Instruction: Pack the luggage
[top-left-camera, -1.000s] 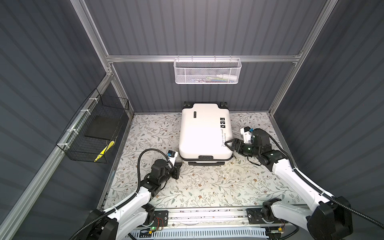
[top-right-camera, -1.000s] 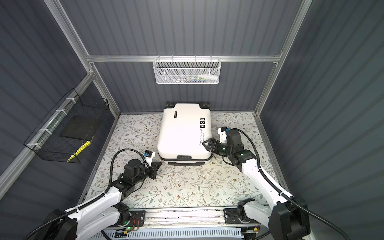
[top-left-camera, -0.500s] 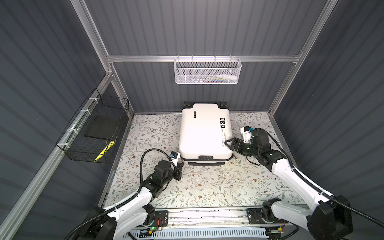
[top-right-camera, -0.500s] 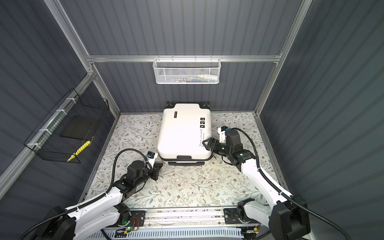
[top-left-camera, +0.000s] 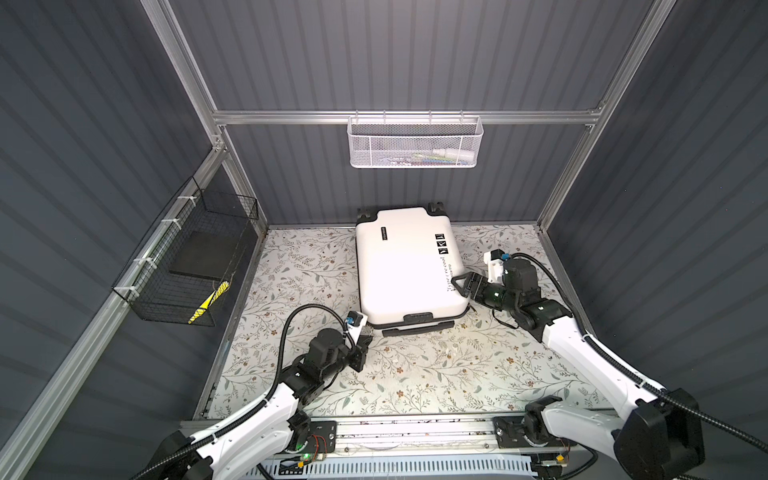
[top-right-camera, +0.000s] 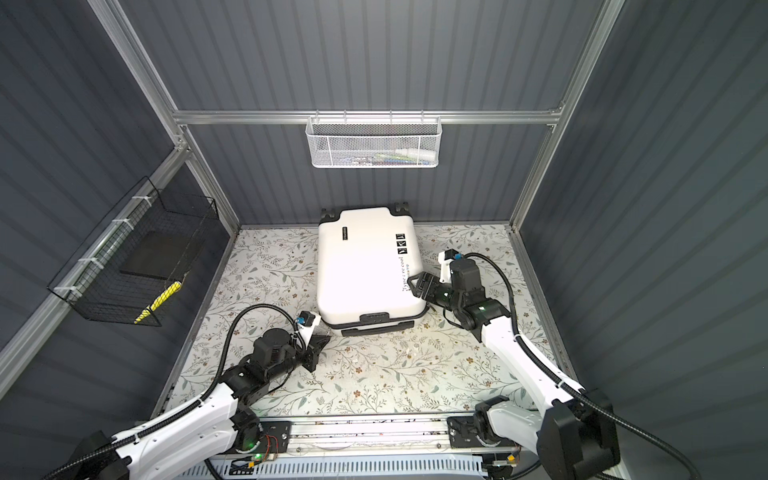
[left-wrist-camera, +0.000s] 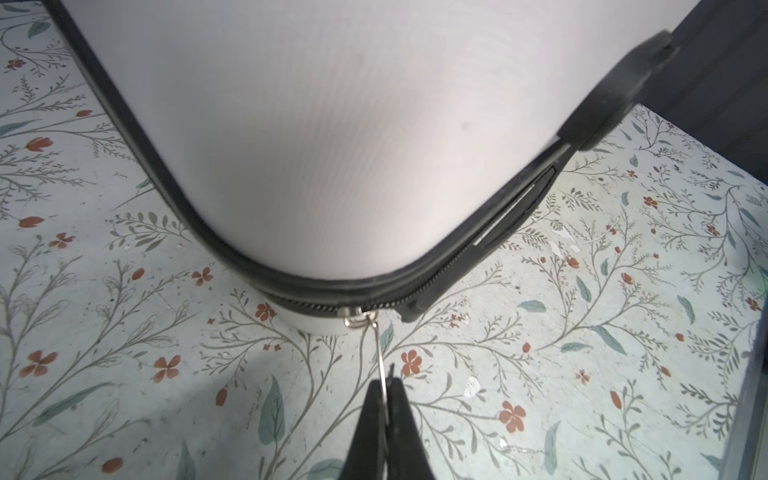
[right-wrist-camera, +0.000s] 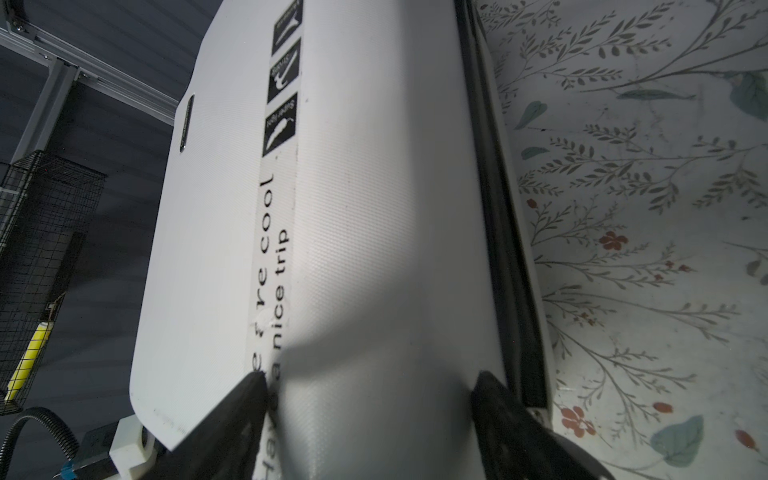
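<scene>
Now, luggage from above: in both top views the luggage (top-left-camera: 405, 266) (top-right-camera: 365, 266) lies flat and shut at the far middle of the flowery table (top-left-camera: 436, 374), with its black handle (top-left-camera: 415, 329) on the near side.
Left gripper from above: the left gripper (top-left-camera: 366, 337) is just beside the near left corner of the luggage. It has slid a little toward the near side since a moment ago.
Right gripper from above: the right gripper (top-left-camera: 459, 284) is at the right edge of the luggage, by the black words. It has hardly moved, but its jaws have come in a bit.
Left wrist view: the left gripper (left-wrist-camera: 386, 384) is pinched tight on the thin zipper pull (left-wrist-camera: 380, 353). The pull hangs from the silver slider (left-wrist-camera: 353, 319) at a round corner.
What that means: I think the zip is being tugged round the corner to open the luggage. Nothing is packed yet.
Right wrist view: the right gripper (right-wrist-camera: 370, 386) has its jaws wide apart. One tip is on top of the luggage (right-wrist-camera: 353, 249) and one is by the black zip line. It looks like steadying, but I cannot tell if it squeezes.
Hidden: the inside of the luggage.
Hard to see: the zipper pull is too small from above. The things in the white mesh basket (top-left-camera: 415, 143) are a blur. The yellow thing (top-left-camera: 208, 301) in the black wire basket (top-left-camera: 187, 266) is hard to name.
Cut off: the back parts of the fingers in both wrist views.
</scene>
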